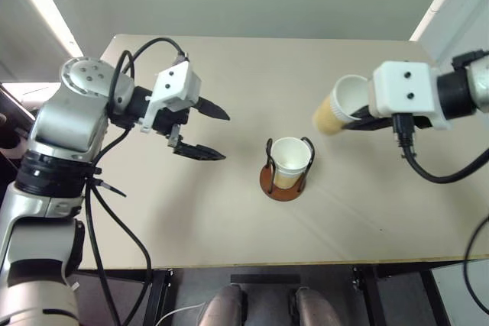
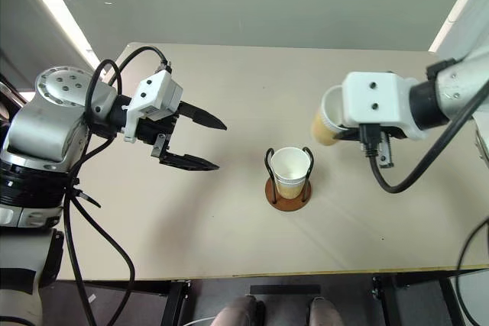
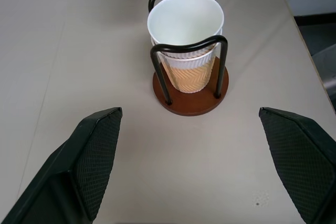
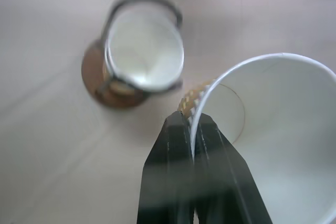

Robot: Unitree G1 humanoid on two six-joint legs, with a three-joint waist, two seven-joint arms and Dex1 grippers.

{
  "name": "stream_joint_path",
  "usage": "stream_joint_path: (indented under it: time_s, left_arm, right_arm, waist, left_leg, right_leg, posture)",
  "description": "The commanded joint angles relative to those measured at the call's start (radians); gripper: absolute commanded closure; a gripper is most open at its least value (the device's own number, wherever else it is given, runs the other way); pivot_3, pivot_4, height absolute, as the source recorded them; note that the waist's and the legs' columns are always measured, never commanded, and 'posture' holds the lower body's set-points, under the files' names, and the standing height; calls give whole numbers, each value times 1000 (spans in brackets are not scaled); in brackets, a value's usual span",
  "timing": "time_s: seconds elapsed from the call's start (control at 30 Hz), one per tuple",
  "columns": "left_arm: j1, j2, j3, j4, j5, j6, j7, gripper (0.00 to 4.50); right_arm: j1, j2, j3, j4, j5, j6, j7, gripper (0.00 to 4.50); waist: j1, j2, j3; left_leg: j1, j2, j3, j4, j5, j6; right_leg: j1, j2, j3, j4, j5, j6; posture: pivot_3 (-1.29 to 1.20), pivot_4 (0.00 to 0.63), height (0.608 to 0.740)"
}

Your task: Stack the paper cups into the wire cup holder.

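The table (image 1: 229, 74) is a broad, flat, matte beige board with only the task's things on it. Two of the paper cups already sit nested in the wire cup holder (image 3: 190, 80) near the middle of the table: in the left wrist view a second white rolled rim shows just under the top cup (image 3: 185, 22). So, as I judge it, two are done and one is left.

That last cup (image 1: 338, 104) is in the air, above and to the right of the holder, tilted with its mouth towards the right gripper (image 4: 193, 124). The gripper's two black fingers are pinched together on the cup's wall, one inside the rim and one outside.

The left gripper (image 1: 206, 131) hovers left of the holder with its fingers spread wide, holding nothing; their inner faces have a fine mesh texture.

The cups are tapered, tan with an embossed zigzag outside, smooth white inside. The holder is a round reddish-brown disc with thin black wire loops rising around the cups.
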Motion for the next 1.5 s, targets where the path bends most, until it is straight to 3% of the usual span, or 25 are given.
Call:
stream_joint_path:
  time_s: [0.03,0.47,0.9,1.3,1.5]
  left_arm:
    - [-17,3,22,-23,-3,-3,1,0]
    - [-20,-5,16,-25,5,-7,4,0]
    - [-36,-21,7,-11,12,-17,2,0]
    - [-47,-21,5,-12,11,-24,-10,0]
    - [-55,-23,17,-11,2,-15,-6,0]
  right_arm:
    - [-51,42,35,1,-26,-8,32,4461]
    - [-51,151,125,37,-137,-93,88,4461]
    - [-40,135,96,-30,-130,-58,134,4461]
    - [-46,193,169,4,-213,-108,135,4461]
    - [-45,209,185,24,-238,-130,155,2550]
  waist:
    - [1,0,0]
    - [0,0,0]
    - [0,0,0]
    - [0,0,0]
    - [0,0,0]
  left_leg:
    - [0,0,0,0,0,0]
    - [-1,0,-1,0,0,0]
    - [-1,0,-1,0,0,0]
    - [-1,0,-1,-1,0,0]
    - [-1,0,-1,-1,0,0]
  right_leg:
    - [0,0,0,0,0,0]
    - [0,0,-1,0,-1,-1]
    - [0,0,-1,-1,-1,-2]
    - [0,0,-1,-1,-1,-2]
    - [0,0,-1,-1,-1,-2]
  posture:
    - [0,150,740]
    - [0,150,740]
    - [0,150,740]
    - [0,150,740]
    - [0,150,740]
